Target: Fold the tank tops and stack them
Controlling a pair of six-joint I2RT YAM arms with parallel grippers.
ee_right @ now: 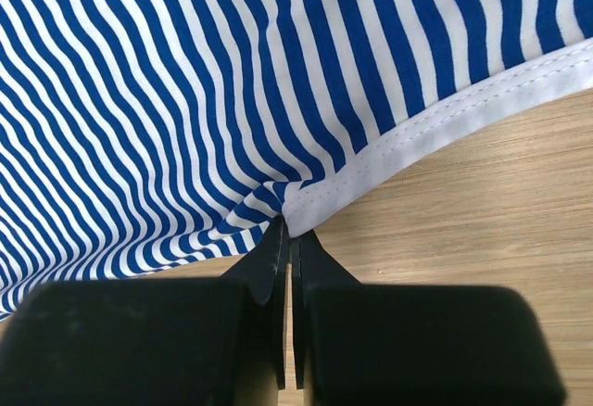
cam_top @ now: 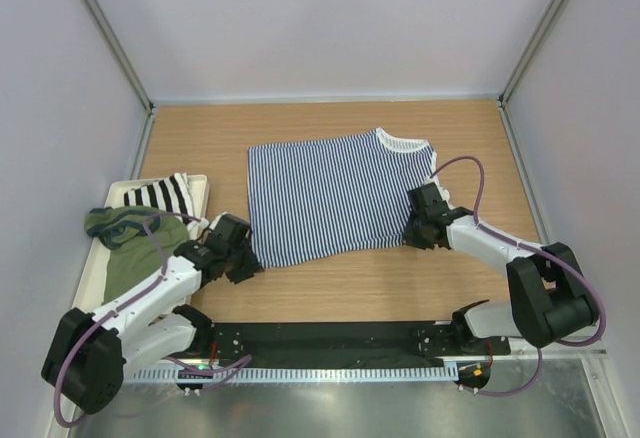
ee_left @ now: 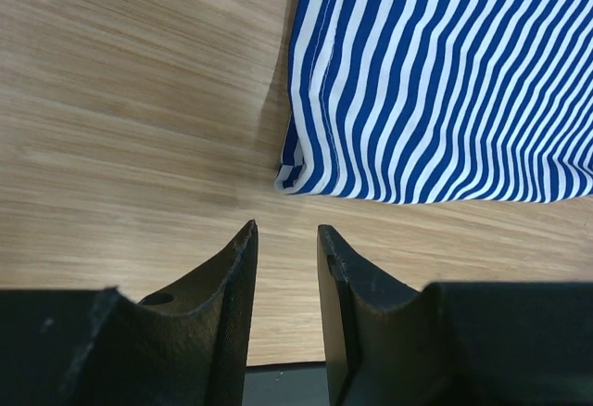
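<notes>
- The striped tank top (cam_top: pixel 325 198) lies spread flat in the middle of the worktop (cam_top: pixel 380 288).
- The right pincer (ee_right: pixel 292 239) is clamped on its white-trimmed near-right edge.
- The left pincer (ee_left: pixel 287 234) stands parted and empty, just short of the near-left corner.
- The olive tank top (cam_top: pixel 125 253) lies crumpled in a tray (cam_top: pixel 203 186) at the left.

The white-and-black left arm (cam_top: pixel 150 298) reaches forward and inward, wrist held low. The black two-finger left pincer (ee_left: pixel 285 232) has its jaws parted by a narrow gap and grips nothing. The right arm (cam_top: pixel 490 243) stretches inward, and the right pincer (ee_right: pixel 292 234) is pinched tight on the white-trimmed edge of the navy-and-white striped tank top (ee_right: pixel 185 100).
</notes>
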